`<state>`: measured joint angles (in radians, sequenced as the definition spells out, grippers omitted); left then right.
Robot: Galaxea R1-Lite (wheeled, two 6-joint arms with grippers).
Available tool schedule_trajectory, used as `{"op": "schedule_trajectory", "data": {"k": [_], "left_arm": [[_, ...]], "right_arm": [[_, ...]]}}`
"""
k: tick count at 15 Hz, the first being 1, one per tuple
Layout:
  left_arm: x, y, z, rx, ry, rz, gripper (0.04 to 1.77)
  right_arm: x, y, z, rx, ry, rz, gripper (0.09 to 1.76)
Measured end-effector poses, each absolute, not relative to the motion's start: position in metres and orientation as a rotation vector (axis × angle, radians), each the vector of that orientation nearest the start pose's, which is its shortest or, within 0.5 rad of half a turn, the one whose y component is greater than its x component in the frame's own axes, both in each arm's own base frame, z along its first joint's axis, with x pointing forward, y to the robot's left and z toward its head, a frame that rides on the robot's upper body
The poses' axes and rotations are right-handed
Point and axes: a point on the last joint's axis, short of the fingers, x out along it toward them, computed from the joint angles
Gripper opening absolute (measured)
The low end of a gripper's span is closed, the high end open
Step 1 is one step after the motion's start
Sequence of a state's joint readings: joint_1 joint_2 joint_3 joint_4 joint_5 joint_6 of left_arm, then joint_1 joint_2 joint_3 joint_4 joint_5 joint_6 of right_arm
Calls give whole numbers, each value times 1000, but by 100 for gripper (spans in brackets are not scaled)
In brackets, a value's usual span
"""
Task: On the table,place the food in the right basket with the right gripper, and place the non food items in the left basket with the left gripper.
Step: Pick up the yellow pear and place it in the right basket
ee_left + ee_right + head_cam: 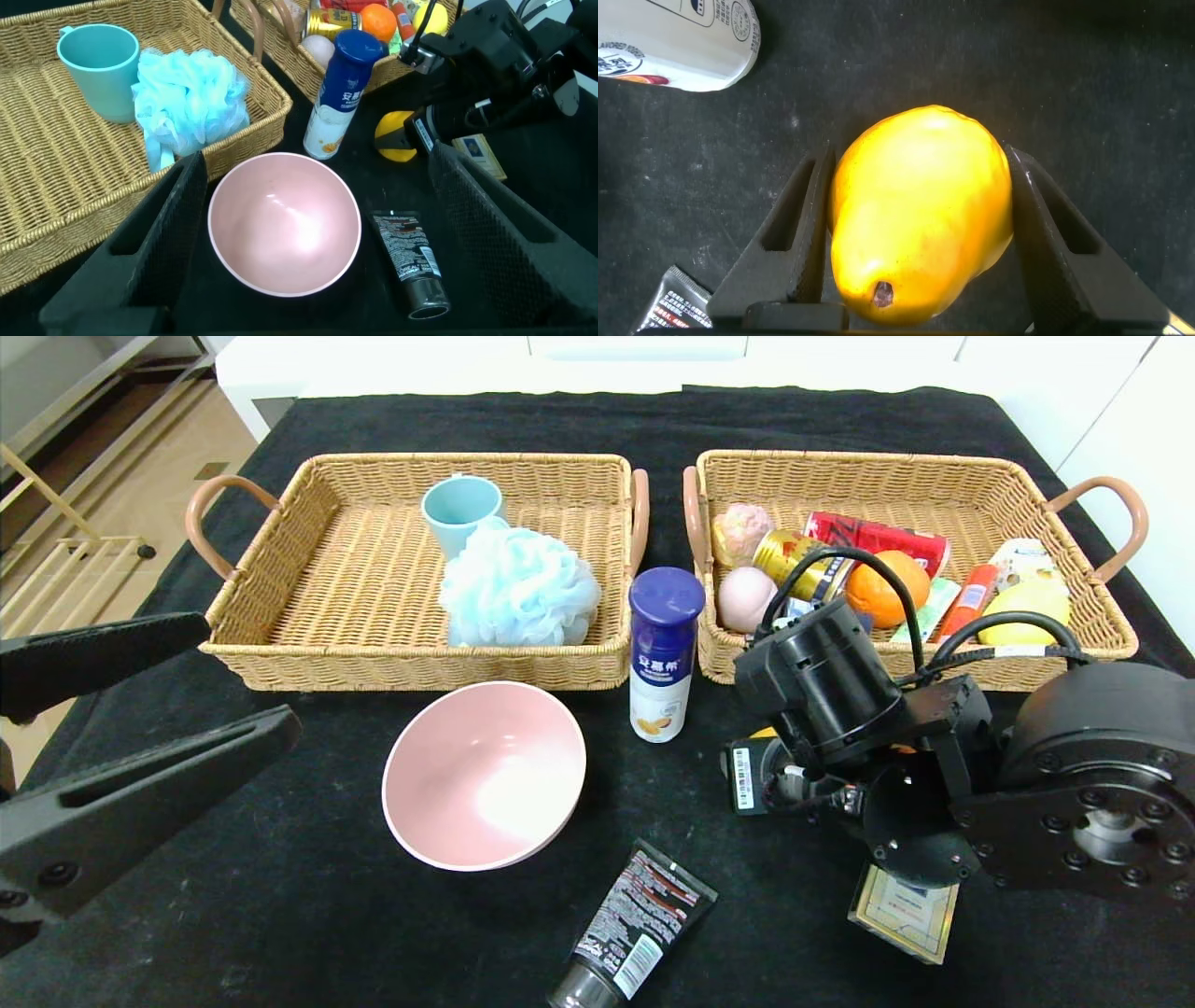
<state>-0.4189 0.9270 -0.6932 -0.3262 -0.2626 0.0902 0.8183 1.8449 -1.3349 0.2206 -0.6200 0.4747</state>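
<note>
Right wrist view: right gripper point(920, 233) fingers point(799, 233) clasp yellow fruit point(920, 210).

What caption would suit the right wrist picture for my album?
The right gripper closes its jaws on either side of a yellow fruit lying on the black table.

Cup point(459, 510): light blue, standing up
Bath puff point(519, 586): fluffy blue, touching the cup
Gold can point(792, 560): lying down
</note>
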Motion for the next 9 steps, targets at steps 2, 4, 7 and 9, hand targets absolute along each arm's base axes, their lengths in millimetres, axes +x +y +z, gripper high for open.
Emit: {"op": "schedule_trajectory", "data": {"k": [2, 4, 7, 9], "left_arm": [[97, -49, 283, 82, -127, -676, 172], [97, -49, 283, 88, -129, -676, 172], [97, -49, 282, 89, -129, -676, 172], [96, -49, 282, 89, -129, -676, 172]], "right_arm": [[245, 242, 203, -25, 576, 53, 118], [245, 243, 201, -28, 579, 52, 118], [245, 243, 201, -28, 580, 54, 118], [242, 243, 204, -25, 577, 62, 118]]}}
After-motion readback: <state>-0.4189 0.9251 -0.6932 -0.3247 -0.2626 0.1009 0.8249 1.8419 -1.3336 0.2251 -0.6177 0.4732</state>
